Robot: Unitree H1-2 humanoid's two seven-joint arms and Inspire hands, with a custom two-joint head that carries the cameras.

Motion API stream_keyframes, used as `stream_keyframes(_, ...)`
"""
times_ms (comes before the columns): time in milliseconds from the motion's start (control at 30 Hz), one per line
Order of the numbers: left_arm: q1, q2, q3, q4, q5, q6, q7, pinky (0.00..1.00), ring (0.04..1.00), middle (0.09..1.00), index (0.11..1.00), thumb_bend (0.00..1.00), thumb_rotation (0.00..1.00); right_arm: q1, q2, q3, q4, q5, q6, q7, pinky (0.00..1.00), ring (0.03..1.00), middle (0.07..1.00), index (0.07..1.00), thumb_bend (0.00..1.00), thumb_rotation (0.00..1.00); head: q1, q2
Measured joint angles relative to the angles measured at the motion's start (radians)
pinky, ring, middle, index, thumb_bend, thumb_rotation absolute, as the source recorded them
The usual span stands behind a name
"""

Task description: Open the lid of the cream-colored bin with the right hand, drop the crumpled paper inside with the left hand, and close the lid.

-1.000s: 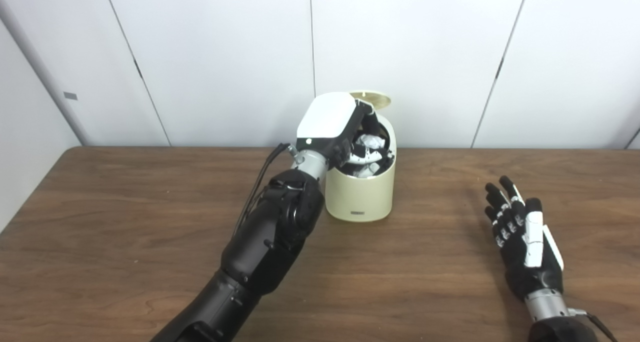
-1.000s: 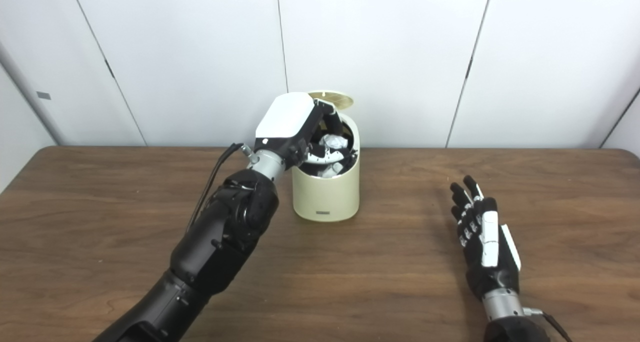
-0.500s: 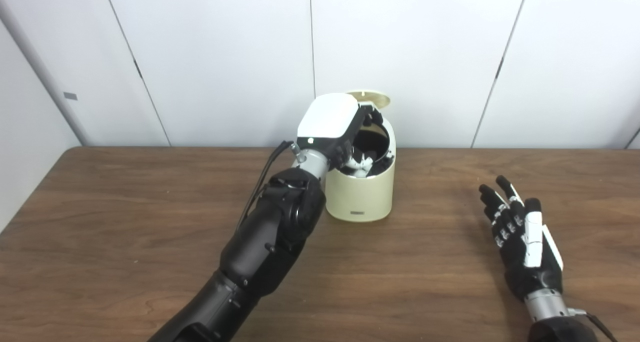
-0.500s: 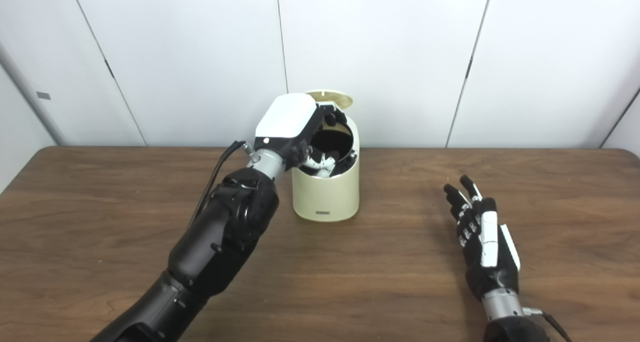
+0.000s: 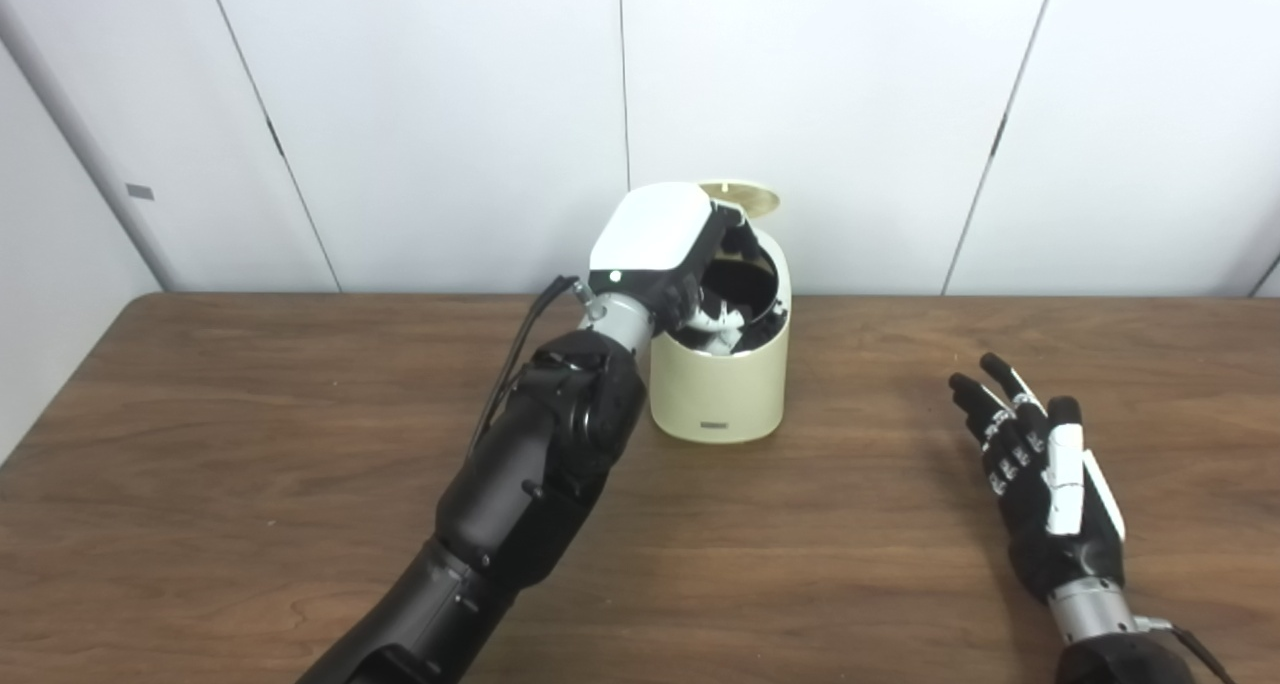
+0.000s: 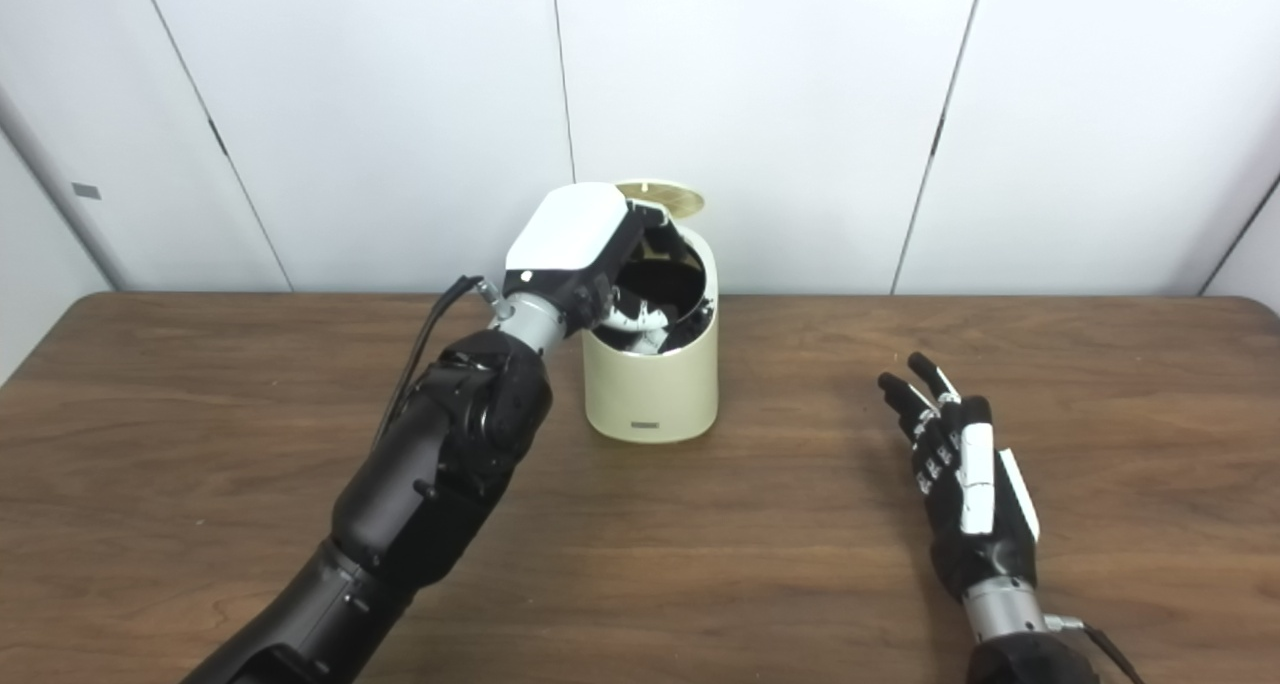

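Two hands in view, one at the bin and one idle. The left hand (image 5: 655, 254) sits over the mouth of the cream-colored bin (image 5: 718, 384), white back plate tilted up toward the cameras, fingers (image 5: 722, 316) curled down inside the opening; they hold nothing that I can see, and they are spread rather than clenched, though the dark interior hides part of them. The crumpled paper is not visible in either view; whether it lies at the bottom of the bin cannot be told, since the inside is black shadow. The lid (image 5: 740, 196) stands open, hinged up at the back rim of the bin, its underside showing pale yellow just behind the left hand. The left forearm (image 5: 545, 454) runs from the picture's lower left up to the bin's left side, with a black cable (image 5: 515, 359) looping off the wrist. The right hand (image 6: 965, 484) is well apart from the bin, low over the wooden table (image 5: 250, 444) on the right, palm turned inward, fingers straight and apart, holding nothing. White wall panels (image 5: 450, 114) stand behind the table.
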Motion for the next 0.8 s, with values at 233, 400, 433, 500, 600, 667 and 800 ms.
stream_keyframes(233,0.01,0.0,0.013,-0.01,-0.004,0.0,0.022,0.3,0.383,0.508,0.507,0.47,0.0,0.001,0.0,-0.001,-0.003,0.0,0.006,-0.001,0.99,0.9,0.822,0.885,0.66,1.0,0.003,0.006)
stream_keyframes(400,0.037,-0.001,0.03,-0.049,-0.016,-0.012,0.057,0.3,0.396,0.507,0.51,0.47,0.0,0.004,0.0,-0.001,-0.006,0.0,0.006,-0.001,1.0,0.91,0.825,0.893,0.67,1.0,0.002,0.005)
stream_keyframes(433,0.043,-0.001,0.037,-0.058,-0.022,-0.02,0.066,0.29,0.394,0.502,0.515,0.47,0.0,0.004,0.0,-0.001,-0.007,0.0,0.006,-0.001,1.0,0.912,0.831,0.894,0.66,1.0,0.002,0.005)
stream_keyframes(500,0.056,0.003,0.046,-0.075,-0.029,-0.039,0.081,0.28,0.392,0.495,0.519,0.47,0.0,0.005,0.0,-0.001,-0.007,0.0,0.006,-0.001,0.99,0.906,0.831,0.892,0.66,1.0,0.009,0.005)
stream_keyframes(600,0.077,0.012,0.052,-0.108,-0.034,-0.047,0.094,0.28,0.39,0.479,0.521,0.47,0.0,0.005,0.0,-0.001,-0.006,0.001,0.005,-0.001,0.98,0.897,0.828,0.889,0.67,1.0,0.011,0.005)
stream_keyframes(667,0.095,0.019,0.065,-0.148,-0.046,-0.048,0.092,0.29,0.381,0.466,0.515,0.47,0.0,0.005,0.0,-0.001,-0.005,0.001,0.005,-0.001,0.98,0.902,0.839,0.886,0.67,1.0,0.011,0.005)
stream_keyframes(800,0.127,0.032,0.105,-0.222,-0.103,-0.048,0.068,0.32,0.381,0.467,0.529,0.47,0.0,0.005,-0.001,-0.001,-0.005,0.001,0.005,-0.001,0.98,0.903,0.841,0.886,0.68,1.0,0.012,0.003)
